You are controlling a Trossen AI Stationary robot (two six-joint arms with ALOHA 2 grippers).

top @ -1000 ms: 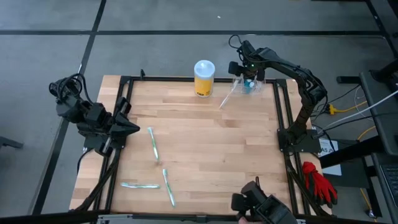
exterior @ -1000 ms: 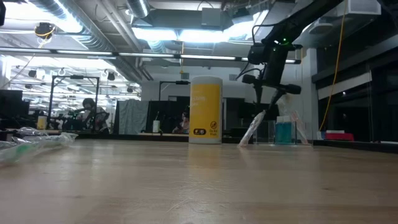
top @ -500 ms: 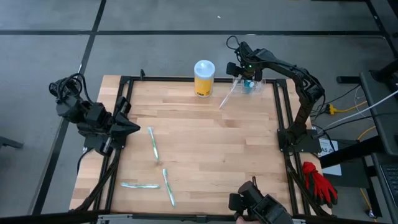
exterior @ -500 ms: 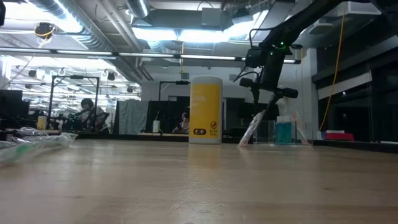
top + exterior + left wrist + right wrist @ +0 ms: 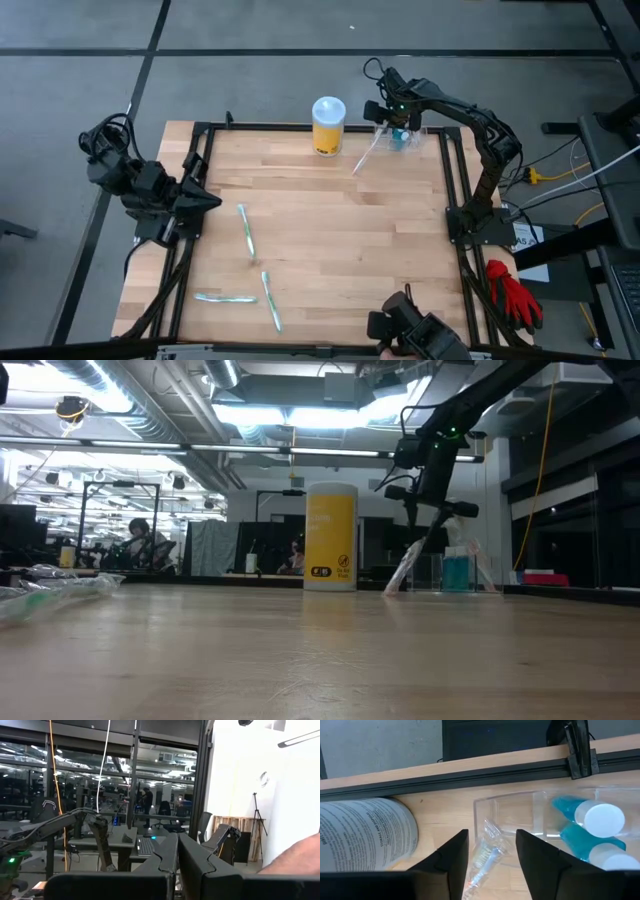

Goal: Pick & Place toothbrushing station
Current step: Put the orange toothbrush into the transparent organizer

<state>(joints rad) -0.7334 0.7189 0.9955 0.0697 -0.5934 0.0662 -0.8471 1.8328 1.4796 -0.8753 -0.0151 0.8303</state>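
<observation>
The toothbrushing station (image 5: 405,140) is a low, clear plastic holder at the table's far right corner; it also shows in the right wrist view (image 5: 520,812) and the low view (image 5: 440,572). It holds teal tubes with white caps (image 5: 592,822). A wrapped toothbrush (image 5: 485,857) leans out of it, lower end on the table (image 5: 358,168). My right gripper (image 5: 490,852) is open just above the holder's left part (image 5: 388,122), fingers either side of the toothbrush's upper end. My left gripper (image 5: 214,203) is shut and empty at the table's left edge.
A yellow canister with a white lid (image 5: 328,125) stands left of the holder at the far edge. Three wrapped toothbrushes (image 5: 245,232) (image 5: 271,301) (image 5: 224,297) lie on the left half of the wooden table. A black frame rail (image 5: 445,170) runs along the table's edges.
My right gripper has hardly moved above the holder. The holder and the leaning toothbrush have stayed where they were.
</observation>
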